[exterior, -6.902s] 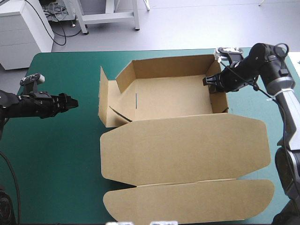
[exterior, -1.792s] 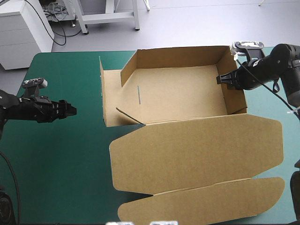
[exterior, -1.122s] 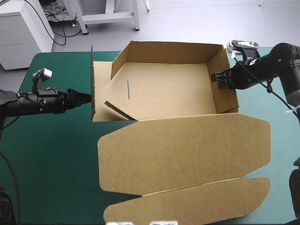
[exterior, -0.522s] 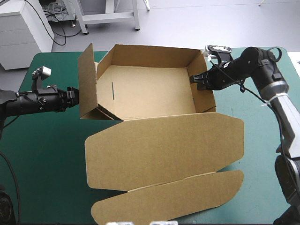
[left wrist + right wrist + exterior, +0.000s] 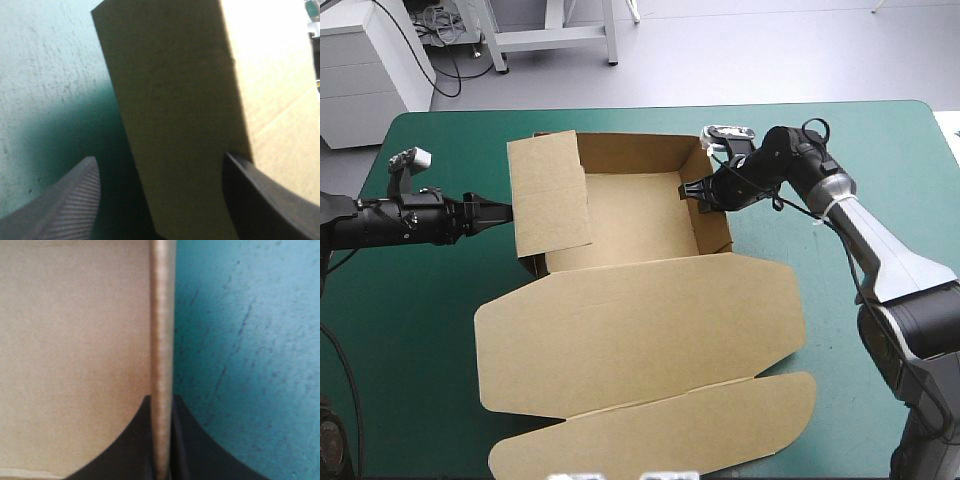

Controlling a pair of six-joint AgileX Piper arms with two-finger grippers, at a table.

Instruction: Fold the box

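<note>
Edge of box [image 5: 640, 310] sits in right tool [image 5: 690, 190].

- Pale grey floor [image 5: 770, 50] lay beyond the table [image 5: 430, 330]'s far edge.
- A white drawer cabinet [image 5: 360, 80] stood at far left.
- A white metal frame [image 5: 555, 38] stood nearby.

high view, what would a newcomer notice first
The brown box fills mid-table, its tray open and lid flat toward the near edge. The right gripper pinches the tray's right wall, while the left gripper sits open at the left flap, which leans inward over the tray.
</note>
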